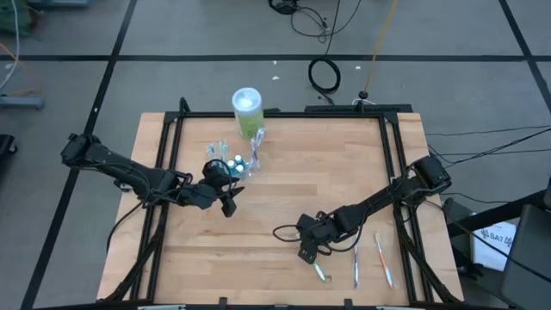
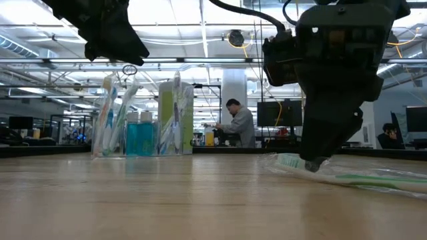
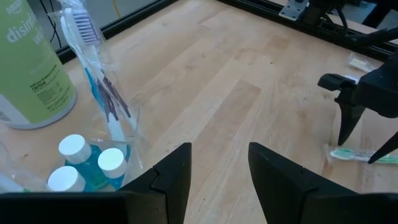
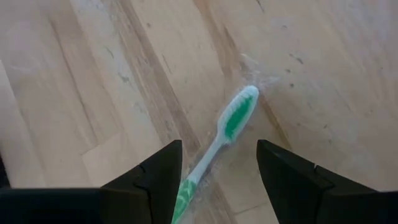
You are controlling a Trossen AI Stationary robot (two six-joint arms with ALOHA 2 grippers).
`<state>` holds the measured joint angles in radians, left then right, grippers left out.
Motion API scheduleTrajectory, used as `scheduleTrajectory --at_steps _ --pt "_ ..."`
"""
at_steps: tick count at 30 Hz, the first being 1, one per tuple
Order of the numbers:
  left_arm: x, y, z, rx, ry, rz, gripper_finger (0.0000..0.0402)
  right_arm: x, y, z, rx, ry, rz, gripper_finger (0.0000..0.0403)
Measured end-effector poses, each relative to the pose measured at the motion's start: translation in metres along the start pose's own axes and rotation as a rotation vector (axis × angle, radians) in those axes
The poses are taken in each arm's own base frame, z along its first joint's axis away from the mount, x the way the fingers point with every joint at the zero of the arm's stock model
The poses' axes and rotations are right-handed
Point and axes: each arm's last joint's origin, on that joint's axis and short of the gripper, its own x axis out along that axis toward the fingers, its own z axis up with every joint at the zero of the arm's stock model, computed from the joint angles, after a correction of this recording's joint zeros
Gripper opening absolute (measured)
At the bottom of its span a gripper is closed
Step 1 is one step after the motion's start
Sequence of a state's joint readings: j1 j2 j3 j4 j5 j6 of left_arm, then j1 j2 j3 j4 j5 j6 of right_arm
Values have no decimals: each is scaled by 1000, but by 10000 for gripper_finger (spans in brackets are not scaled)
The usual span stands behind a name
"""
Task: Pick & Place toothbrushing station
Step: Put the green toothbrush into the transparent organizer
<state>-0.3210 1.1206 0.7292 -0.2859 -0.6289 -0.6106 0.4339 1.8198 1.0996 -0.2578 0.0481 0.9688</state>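
A small clear cup (image 1: 231, 164) stands on the table's far left part. It holds several pale toothbrushes (image 3: 93, 68) upright and three small bottles of blue liquid with white caps (image 3: 93, 163); it also shows in the low view (image 2: 137, 133). My left gripper (image 1: 225, 201) hovers just near of the cup, open and empty (image 3: 217, 168). A green toothbrush in a clear wrapper (image 4: 235, 119) lies flat on the table near the front edge (image 1: 320, 272). My right gripper (image 4: 217, 165) is open and low over it (image 2: 313, 163), with one finger on either side of its handle.
A tall green wipes canister (image 1: 247, 112) stands right behind the cup. Two more toothbrushes (image 1: 355, 263) (image 1: 383, 260) lie to the right of my right gripper near the front edge. A black frame (image 1: 284, 113) borders the table. People sit in the room beyond (image 2: 239, 123).
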Motion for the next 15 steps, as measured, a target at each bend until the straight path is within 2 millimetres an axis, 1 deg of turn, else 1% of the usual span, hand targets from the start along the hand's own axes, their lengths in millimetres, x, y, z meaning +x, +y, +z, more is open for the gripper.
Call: scheduleTrajectory --at_steps 2,5,15 --pt "0 0 0 0 0 0 166 0 0 0 -13 1 -1 194" --pt "0 0 0 0 0 0 166 0 0 0 -16 2 0 173" --pt "0 0 0 -2 0 0 166 0 -1 0 -57 2 -1 69"
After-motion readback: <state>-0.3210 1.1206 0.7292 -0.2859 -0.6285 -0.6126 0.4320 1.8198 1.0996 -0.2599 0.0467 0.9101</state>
